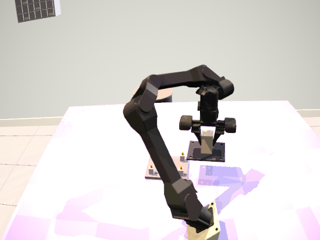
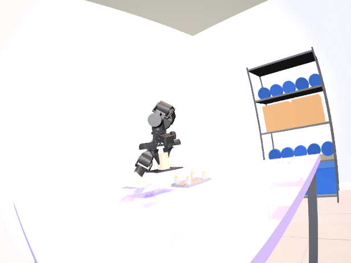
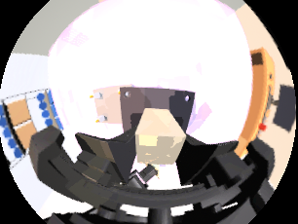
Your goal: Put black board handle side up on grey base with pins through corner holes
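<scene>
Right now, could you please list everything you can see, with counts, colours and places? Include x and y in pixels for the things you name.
flat black board with corner holes (image 1: 193, 153) (image 2: 154, 171) (image 3: 131, 104): one, black, above the table
square pale handle (image 1: 207, 144) (image 2: 163, 161) (image 3: 158, 131): one, beige, on the board
flat base with posts (image 1: 166, 177) (image 2: 196, 181) (image 3: 109, 108): one, greyish, on the table
gold pins: four, on the posts
metal shelf rack (image 2: 312, 51): one, grey, background
cardboard-coloured boxes (image 2: 277, 116): two, orange, on the rack
arm (image 1: 158, 153): one, black, beside the base
end effector (image 1: 207, 145) (image 2: 163, 159) (image 3: 156, 127): one, black, clamped on the handle
</scene>
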### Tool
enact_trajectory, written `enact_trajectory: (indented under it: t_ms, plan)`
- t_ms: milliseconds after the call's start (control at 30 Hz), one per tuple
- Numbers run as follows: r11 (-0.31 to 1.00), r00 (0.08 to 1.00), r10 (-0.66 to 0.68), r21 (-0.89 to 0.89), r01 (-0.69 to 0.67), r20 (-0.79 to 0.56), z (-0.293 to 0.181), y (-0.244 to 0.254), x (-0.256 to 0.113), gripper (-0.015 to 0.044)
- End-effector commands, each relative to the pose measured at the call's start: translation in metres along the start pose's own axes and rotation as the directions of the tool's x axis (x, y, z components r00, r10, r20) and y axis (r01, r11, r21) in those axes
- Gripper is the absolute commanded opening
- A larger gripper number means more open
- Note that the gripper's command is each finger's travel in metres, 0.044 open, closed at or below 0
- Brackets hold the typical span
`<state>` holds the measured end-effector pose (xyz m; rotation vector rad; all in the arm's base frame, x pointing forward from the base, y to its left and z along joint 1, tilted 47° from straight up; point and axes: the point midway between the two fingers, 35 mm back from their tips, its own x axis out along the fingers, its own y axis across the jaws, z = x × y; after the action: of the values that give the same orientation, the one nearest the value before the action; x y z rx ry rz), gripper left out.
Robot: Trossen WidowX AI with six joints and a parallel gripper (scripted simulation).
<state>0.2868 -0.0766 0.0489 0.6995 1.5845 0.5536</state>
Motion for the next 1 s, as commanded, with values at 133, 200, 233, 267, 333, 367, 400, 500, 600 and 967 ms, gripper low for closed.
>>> enact_trajectory:
  t_ms: [133,200,233,267,333,367,400,500,600,967]
  plan:
    - [1.0,1.0,-0.006,-0.011,0.006,0.015,0.004,0.021,-0.005,0.0]
    - [1.0,1.0,-0.005,-0.013,0.006,0.015,0.005,0.026,-0.005,0.0]
    - [1.0,1.0,-0.005,-0.014,0.005,0.015,0.005,0.028,-0.005,0.0]
    - [1.0,1.0,-0.005,-0.016,0.005,0.015,0.005,0.031,-0.005,0.0]
    - [1.0,1.0,-0.005,-0.018,0.005,0.015,0.006,0.036,-0.005,0.0]
    - [1.0,1.0,-0.004,-0.019,0.005,0.015,0.006,0.038,-0.005,0.0]
    - [1.0,1.0,-0.004,-0.02,0.004,0.015,0.006,0.041,-0.005,0.0]
    - [1.0,1.0,-0.003,-0.024,0.003,0.015,0.006,0.049,-0.005,0.0]
    - [1.0,1.0,-0.002,-0.027,0.002,0.015,0.006,0.056,-0.005,0.0]
    - [0.999,1.0,0.004,-0.041,-0.003,0.013,0.006,0.084,-0.004,0.0]
